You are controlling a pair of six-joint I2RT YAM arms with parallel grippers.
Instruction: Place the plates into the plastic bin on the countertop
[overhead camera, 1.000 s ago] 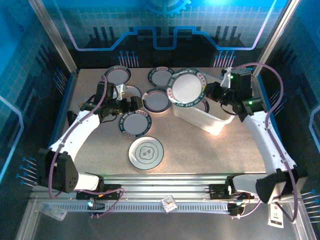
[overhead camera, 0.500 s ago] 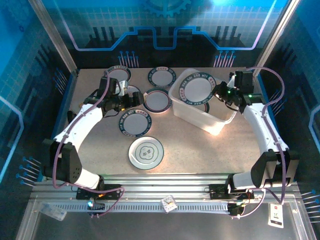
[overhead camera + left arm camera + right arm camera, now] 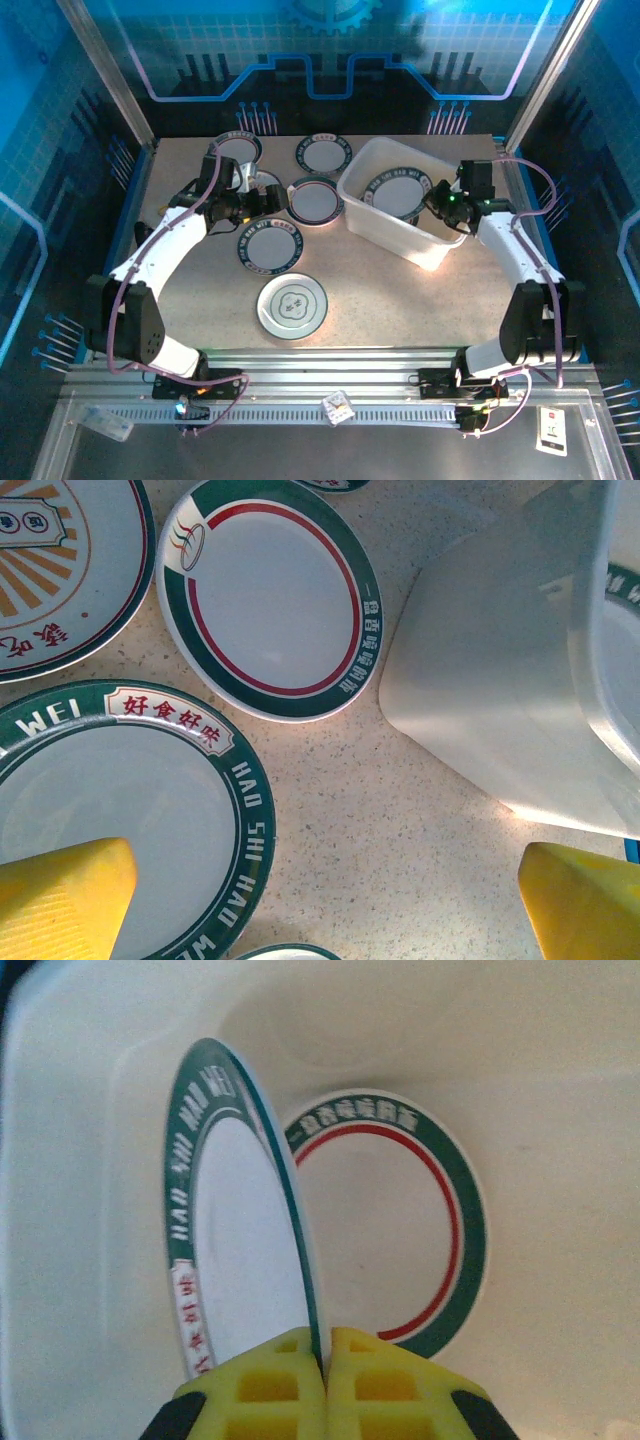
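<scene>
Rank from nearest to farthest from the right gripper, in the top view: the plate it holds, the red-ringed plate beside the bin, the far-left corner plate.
1. Held plate: inside the plastic bin, its rim clamped by the right gripper.
2. Red-ringed plate: on the countertop, just left of the bin.
3. Corner plate: far back left of the countertop.

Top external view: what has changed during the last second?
The right hand lowered its gripped plate from above the plastic bin down into it. The left hand, open, stayed by the same plates; those on the countertop did not move.
</scene>
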